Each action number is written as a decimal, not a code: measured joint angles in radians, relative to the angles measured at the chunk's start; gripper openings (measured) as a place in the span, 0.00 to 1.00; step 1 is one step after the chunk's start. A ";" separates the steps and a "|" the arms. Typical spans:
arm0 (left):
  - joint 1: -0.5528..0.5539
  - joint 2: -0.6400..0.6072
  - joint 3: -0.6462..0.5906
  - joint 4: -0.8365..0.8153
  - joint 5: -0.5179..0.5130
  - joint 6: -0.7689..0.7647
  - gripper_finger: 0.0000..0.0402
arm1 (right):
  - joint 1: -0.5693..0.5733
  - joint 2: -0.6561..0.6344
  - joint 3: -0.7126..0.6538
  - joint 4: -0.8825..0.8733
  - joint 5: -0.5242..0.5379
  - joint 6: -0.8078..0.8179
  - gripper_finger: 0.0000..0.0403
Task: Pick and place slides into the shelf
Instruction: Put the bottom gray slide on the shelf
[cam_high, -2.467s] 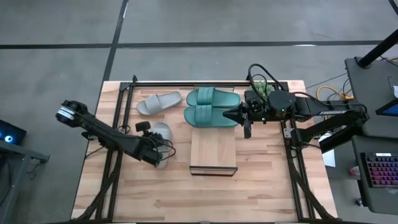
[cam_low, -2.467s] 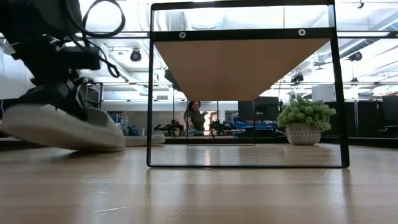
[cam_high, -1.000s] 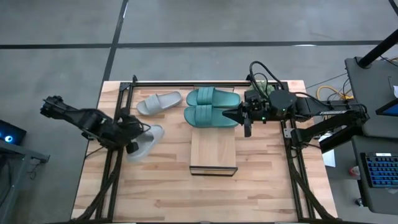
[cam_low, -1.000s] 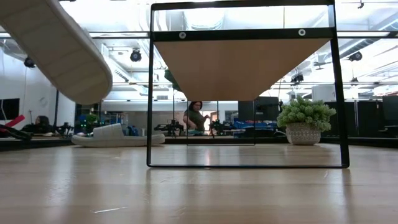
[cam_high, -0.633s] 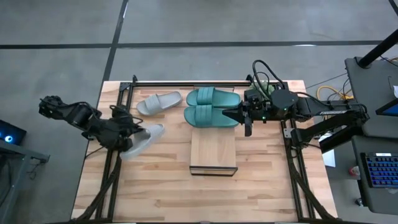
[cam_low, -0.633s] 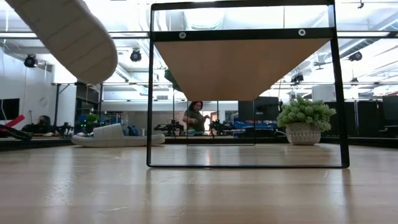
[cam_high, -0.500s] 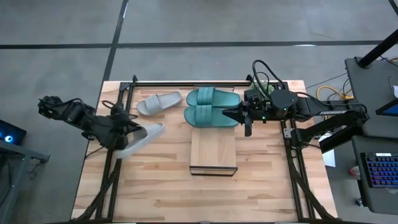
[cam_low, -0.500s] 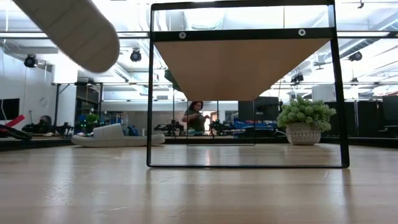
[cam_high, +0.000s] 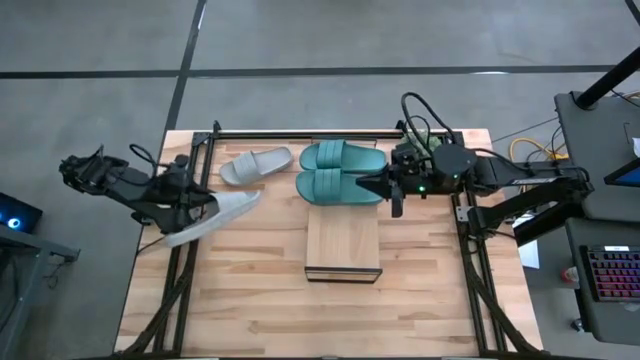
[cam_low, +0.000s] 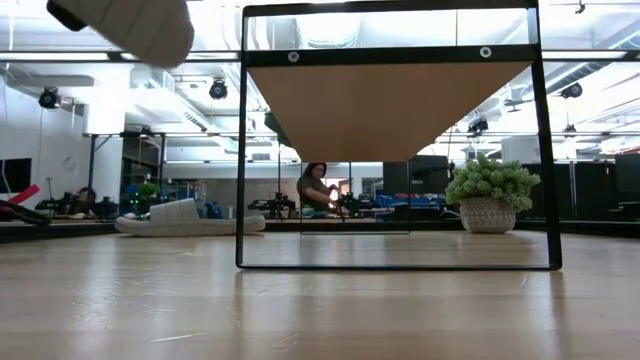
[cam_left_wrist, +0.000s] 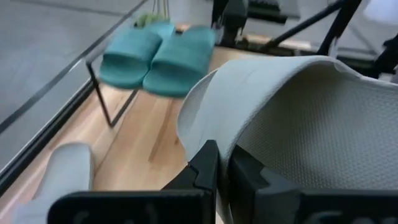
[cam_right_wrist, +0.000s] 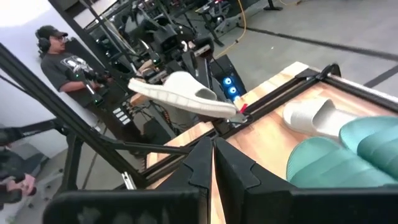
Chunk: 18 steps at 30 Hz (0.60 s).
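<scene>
My left gripper (cam_high: 193, 204) hangs above the table's left edge, shut on a light grey slide (cam_high: 212, 217) (cam_low: 128, 24) (cam_right_wrist: 185, 93). A second grey slide (cam_high: 255, 165) (cam_low: 186, 216) lies sole-down on the table at the far left. Two teal slides (cam_high: 341, 171) (cam_left_wrist: 155, 55) rest side by side on the far end of the shelf (cam_high: 343, 243), a light-wood plank in a dark frame (cam_low: 390, 100). My right gripper (cam_high: 368, 183) hovers shut just right of the teal pair, touching nothing. My left gripper pinches what looks like the edge of the grey slide's wide strap (cam_left_wrist: 200, 138) between its two fingers (cam_left_wrist: 205, 167). The slide is lifted well clear of the table. It is tipped, so it shows nearly edge-on from above, and it juts out past the fingers toward the shelf.
Dark metal rails (cam_high: 188, 262) run along both table sides and the far edge. A potted plant (cam_low: 489, 197) stands at the far right corner. Bare wood (cam_high: 300, 315) lies nearer than the shelf. People (cam_right_wrist: 61, 61) (cam_low: 315, 186) are in the room beyond.
My left gripper has risen and drawn back toward the table's left edge with the grey slide, tipping upward. The slide has climbed higher above the table and turned from flat-on to nearly edge-on in the high view.
</scene>
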 joint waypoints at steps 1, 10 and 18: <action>0.000 -0.003 -0.001 0.019 0.001 0.011 0.00 | 0.000 0.003 0.000 -0.001 0.000 0.010 0.02; 0.000 -0.031 -0.006 0.236 0.039 0.139 0.00 | 0.000 0.051 0.000 -0.001 0.007 0.058 0.02; 0.000 -0.044 -0.006 0.361 0.064 0.255 0.00 | 0.000 0.106 0.000 0.026 0.055 0.162 0.02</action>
